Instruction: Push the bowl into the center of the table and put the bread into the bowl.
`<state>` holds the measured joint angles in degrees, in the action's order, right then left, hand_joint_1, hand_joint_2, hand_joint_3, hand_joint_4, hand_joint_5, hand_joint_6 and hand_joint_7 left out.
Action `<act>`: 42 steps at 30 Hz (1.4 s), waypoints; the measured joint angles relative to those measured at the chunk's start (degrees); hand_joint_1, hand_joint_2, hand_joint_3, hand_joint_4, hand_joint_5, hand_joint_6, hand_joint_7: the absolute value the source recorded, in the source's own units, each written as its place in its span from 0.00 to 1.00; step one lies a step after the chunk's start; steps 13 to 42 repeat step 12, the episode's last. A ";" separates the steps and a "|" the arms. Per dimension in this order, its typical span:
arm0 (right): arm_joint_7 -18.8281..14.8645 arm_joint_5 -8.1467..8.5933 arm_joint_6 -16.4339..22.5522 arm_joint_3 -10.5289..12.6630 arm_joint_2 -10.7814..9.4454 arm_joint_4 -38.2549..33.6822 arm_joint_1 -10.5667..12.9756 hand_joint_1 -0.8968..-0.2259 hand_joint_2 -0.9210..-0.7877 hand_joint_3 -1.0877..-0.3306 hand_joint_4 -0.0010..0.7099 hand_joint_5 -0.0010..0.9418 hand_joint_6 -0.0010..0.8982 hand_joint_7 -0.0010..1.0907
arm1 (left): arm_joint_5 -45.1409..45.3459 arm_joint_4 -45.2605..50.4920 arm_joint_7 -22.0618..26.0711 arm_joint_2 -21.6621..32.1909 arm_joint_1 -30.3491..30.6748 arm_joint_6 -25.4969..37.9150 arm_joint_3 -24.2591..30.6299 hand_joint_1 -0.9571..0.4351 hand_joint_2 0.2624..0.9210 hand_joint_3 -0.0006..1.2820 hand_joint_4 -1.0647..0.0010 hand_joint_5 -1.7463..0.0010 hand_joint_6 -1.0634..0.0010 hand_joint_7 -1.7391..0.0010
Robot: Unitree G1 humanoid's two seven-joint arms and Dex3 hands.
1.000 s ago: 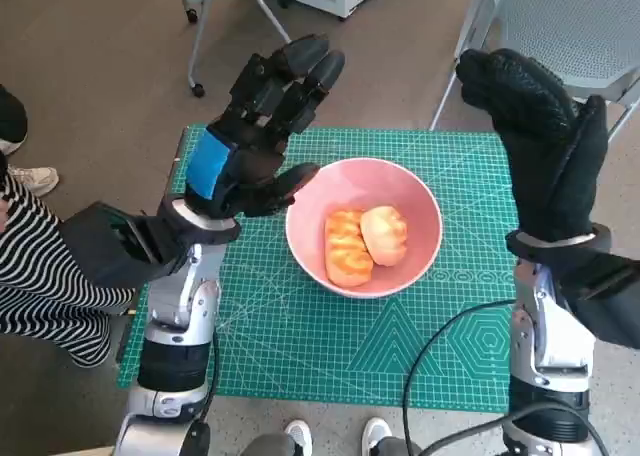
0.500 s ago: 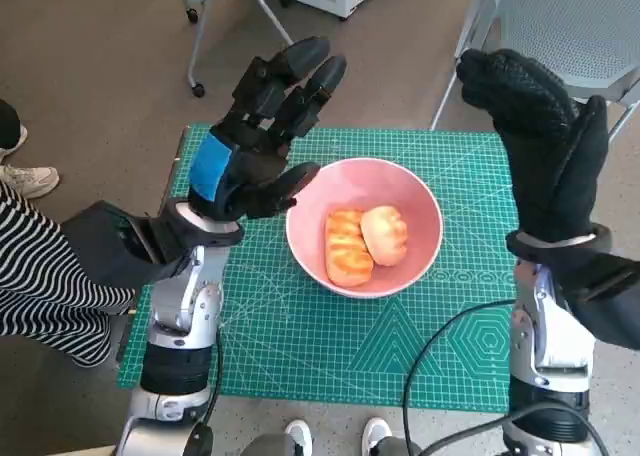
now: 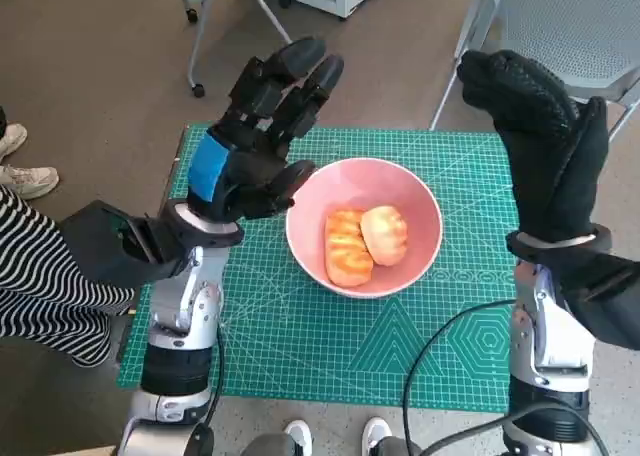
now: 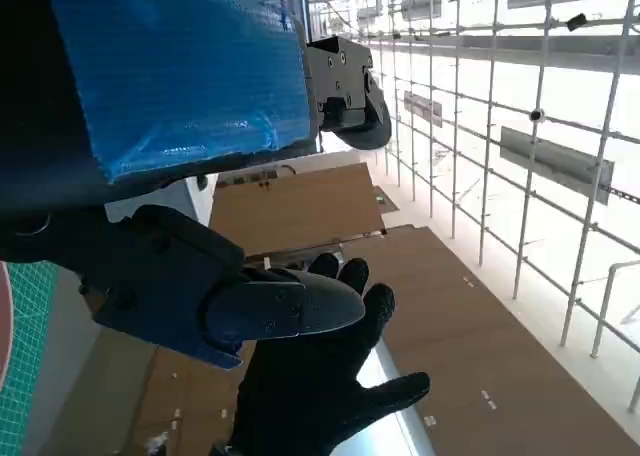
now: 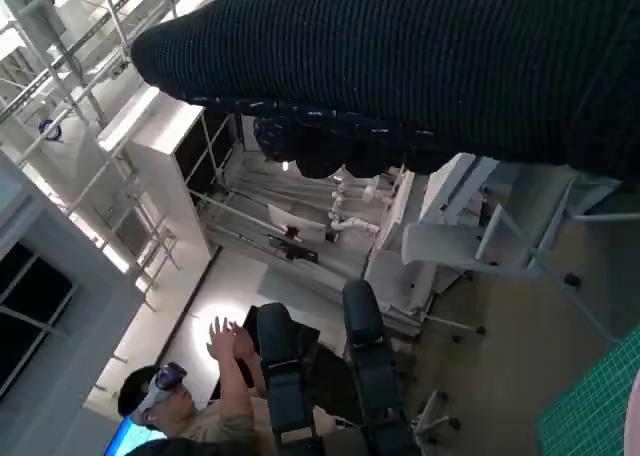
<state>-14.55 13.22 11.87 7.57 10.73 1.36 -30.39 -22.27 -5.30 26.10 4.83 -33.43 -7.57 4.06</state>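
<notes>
A pink bowl point(image 3: 420, 201) sits near the middle of the green cutting mat point(image 3: 300, 326) in the head view. Two pieces of golden bread point(image 3: 365, 241) lie side by side inside it. My left hand point(image 3: 255, 141) is raised above the mat just left of the bowl, fingers spread and holding nothing. My right hand point(image 3: 540, 141) is lifted to the bowl's right, palm turned inward, fingers extended and empty. The left wrist view shows my own fingers point(image 4: 260, 306) and the gloved right hand point(image 4: 320, 396) beyond them.
A grey chair point(image 3: 570, 21) stands behind the table's right corner and a wheeled frame point(image 3: 215, 21) behind the left. A person in striped clothing point(image 3: 40, 266) sits at the left. A black cable point(image 3: 440, 346) loops over the mat's front right. Another person point(image 5: 205, 401) shows in the right wrist view.
Both hands stay raised in nearly the same place. The person's shoe at the left edge has shifted slightly. Bowl and bread are unmoved.
</notes>
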 measured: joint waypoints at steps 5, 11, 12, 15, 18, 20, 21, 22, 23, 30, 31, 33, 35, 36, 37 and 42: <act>0.00 -0.11 0.13 -0.02 0.00 -0.18 0.00 0.29 0.00 0.57 0.30 0.00 0.08 0.54 | 0.00 0.00 0.38 0.02 0.02 -0.03 0.07 0.25 0.83 0.35 0.88 0.98 1.00 0.63; 0.01 -0.12 0.27 -0.02 0.00 -0.55 0.00 0.30 0.00 0.57 0.29 0.00 0.09 0.54 | -0.04 0.00 0.86 0.08 0.08 -0.04 0.32 0.26 0.83 0.36 0.88 0.98 1.00 0.63; 0.01 -0.12 0.29 -0.02 0.00 -0.64 0.00 0.30 0.00 0.57 0.29 0.00 0.09 0.55 | -0.04 0.00 0.94 0.11 0.09 -0.04 0.35 0.26 0.83 0.36 0.88 0.98 1.00 0.63; 0.01 -0.12 0.29 -0.02 0.00 -0.64 0.00 0.30 0.00 0.57 0.29 0.00 0.09 0.55 | -0.04 0.00 0.94 0.11 0.09 -0.04 0.35 0.26 0.83 0.36 0.88 0.98 1.00 0.63; 0.01 -0.12 0.29 -0.02 0.00 -0.64 0.00 0.30 0.00 0.57 0.29 0.00 0.09 0.55 | -0.04 0.00 0.94 0.11 0.09 -0.04 0.35 0.26 0.83 0.36 0.88 0.98 1.00 0.63; 0.01 -0.12 0.29 -0.02 0.00 -0.64 0.00 0.30 0.00 0.57 0.29 0.00 0.09 0.55 | -0.04 0.00 0.94 0.11 0.09 -0.04 0.35 0.26 0.83 0.36 0.88 0.98 1.00 0.63; 0.01 -0.12 0.29 -0.02 0.00 -0.64 0.00 0.30 0.00 0.57 0.29 0.00 0.09 0.55 | -0.04 0.00 0.94 0.11 0.09 -0.04 0.35 0.26 0.83 0.36 0.88 0.98 1.00 0.63; 0.01 -0.12 0.29 -0.02 0.00 -0.64 0.00 0.30 0.00 0.57 0.29 0.00 0.09 0.55 | -0.04 0.00 0.94 0.11 0.09 -0.04 0.35 0.26 0.83 0.36 0.88 0.98 1.00 0.63; 0.01 -0.12 0.29 -0.02 0.00 -0.64 0.00 0.30 0.00 0.57 0.29 0.00 0.09 0.55 | -0.04 0.00 0.94 0.11 0.09 -0.04 0.35 0.26 0.83 0.36 0.88 0.98 1.00 0.63; 0.01 -0.12 0.29 -0.02 0.00 -0.64 0.00 0.30 0.00 0.57 0.29 0.00 0.09 0.55 | -0.04 0.00 0.94 0.11 0.09 -0.04 0.35 0.26 0.83 0.36 0.88 0.98 1.00 0.63; 0.01 -0.12 0.29 -0.02 0.00 -0.64 0.00 0.30 0.00 0.57 0.29 0.00 0.09 0.55 | -0.04 0.00 0.94 0.11 0.09 -0.04 0.35 0.26 0.83 0.36 0.88 0.98 1.00 0.63; 0.01 -0.12 0.29 -0.02 0.00 -0.64 0.00 0.30 0.00 0.57 0.29 0.00 0.09 0.55 | -0.04 0.00 0.94 0.11 0.09 -0.04 0.35 0.26 0.83 0.36 0.88 0.98 1.00 0.63; 0.01 -0.12 0.29 -0.02 0.00 -0.64 0.00 0.30 0.00 0.57 0.29 0.00 0.09 0.55 | -0.04 0.00 0.94 0.11 0.09 -0.04 0.35 0.26 0.83 0.36 0.88 0.98 1.00 0.63; 0.01 -0.12 0.29 -0.02 0.00 -0.64 0.00 0.30 0.00 0.57 0.29 0.00 0.09 0.55 | -0.04 0.00 0.94 0.11 0.09 -0.04 0.35 0.26 0.83 0.36 0.88 0.98 1.00 0.63; 0.01 -0.12 0.29 -0.02 0.00 -0.64 0.00 0.30 0.00 0.57 0.29 0.00 0.09 0.55 | -0.04 0.00 0.94 0.11 0.09 -0.04 0.35 0.26 0.83 0.36 0.88 0.98 1.00 0.63; 0.01 -0.12 0.29 -0.02 0.00 -0.64 0.00 0.30 0.00 0.57 0.29 0.00 0.09 0.55 | -0.04 0.00 0.94 0.11 0.09 -0.04 0.35 0.26 0.83 0.36 0.88 0.98 1.00 0.63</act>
